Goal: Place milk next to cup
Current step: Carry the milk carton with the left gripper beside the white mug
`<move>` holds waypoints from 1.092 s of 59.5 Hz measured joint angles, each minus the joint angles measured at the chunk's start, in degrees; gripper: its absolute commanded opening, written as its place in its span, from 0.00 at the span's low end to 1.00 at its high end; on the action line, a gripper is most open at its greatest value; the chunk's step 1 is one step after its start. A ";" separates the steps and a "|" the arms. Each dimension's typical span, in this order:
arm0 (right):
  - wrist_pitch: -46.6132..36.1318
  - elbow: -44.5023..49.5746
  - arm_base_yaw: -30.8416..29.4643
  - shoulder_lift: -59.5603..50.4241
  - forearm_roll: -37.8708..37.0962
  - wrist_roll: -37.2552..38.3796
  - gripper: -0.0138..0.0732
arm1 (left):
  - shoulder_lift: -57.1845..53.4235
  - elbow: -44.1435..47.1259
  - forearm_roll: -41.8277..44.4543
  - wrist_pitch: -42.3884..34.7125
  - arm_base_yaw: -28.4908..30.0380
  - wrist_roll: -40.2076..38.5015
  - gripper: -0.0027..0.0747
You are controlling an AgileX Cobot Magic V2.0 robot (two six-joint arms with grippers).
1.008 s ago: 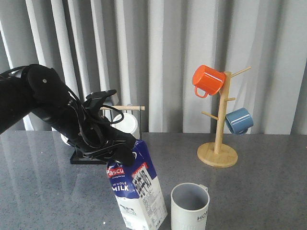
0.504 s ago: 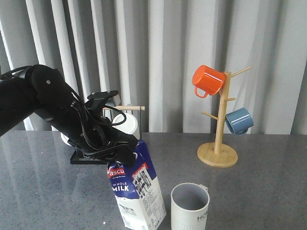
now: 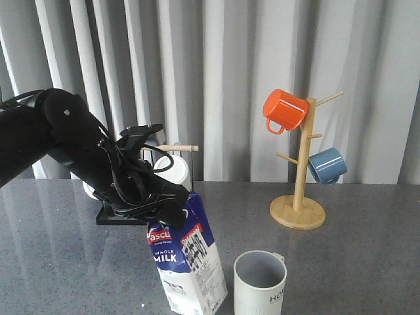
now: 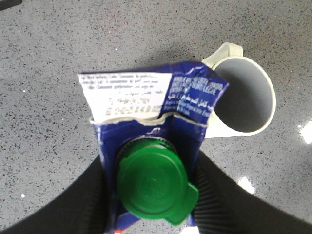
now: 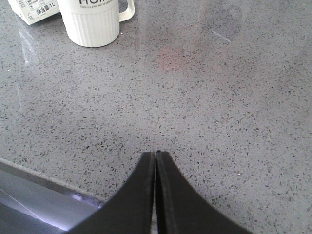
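Note:
The milk [image 3: 189,262], a dark-blue and white carton with a red band, stands tilted at the table's front, just left of the cup [image 3: 260,284]. My left gripper [image 3: 164,209] is shut on the carton's top. In the left wrist view the green cap [image 4: 153,183] sits between my two black fingers [image 4: 95,195], and the cup [image 4: 243,100] shows its grey inside right beside the carton. The right wrist view shows the ribbed off-white cup [image 5: 93,22] with the milk [image 5: 34,10] beside it, far from my right gripper [image 5: 155,153], which is shut on nothing.
A wooden mug tree [image 3: 298,197] at the right back holds an orange mug [image 3: 283,109] and a blue mug [image 3: 327,165]. Behind my left arm is a black rack [image 3: 115,216] with a white mug [image 3: 174,169]. The table's near edge [image 5: 34,183] runs close under my right gripper.
The left arm and the milk have barely shifted, the carton staying tilted beside the cup. The right gripper's earlier position is not shown.

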 measured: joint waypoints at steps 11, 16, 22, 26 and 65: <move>0.00 0.00 0.00 0.00 0.00 0.00 0.15 | 0.00 0.00 0.00 0.15 0.00 0.00 0.70; 0.00 0.00 0.00 0.00 0.00 0.00 0.15 | 0.00 0.00 0.06 0.42 0.00 0.00 0.76; 0.00 0.00 0.00 0.00 0.00 0.00 0.15 | 0.00 0.00 0.06 0.42 0.00 0.00 0.78; 0.00 0.00 0.00 0.00 0.00 0.00 0.15 | 0.00 0.00 0.06 0.42 0.00 0.00 0.78; 0.06 0.00 0.00 0.00 0.00 0.00 0.15 | -1.35 0.05 -1.78 0.44 0.00 0.00 0.78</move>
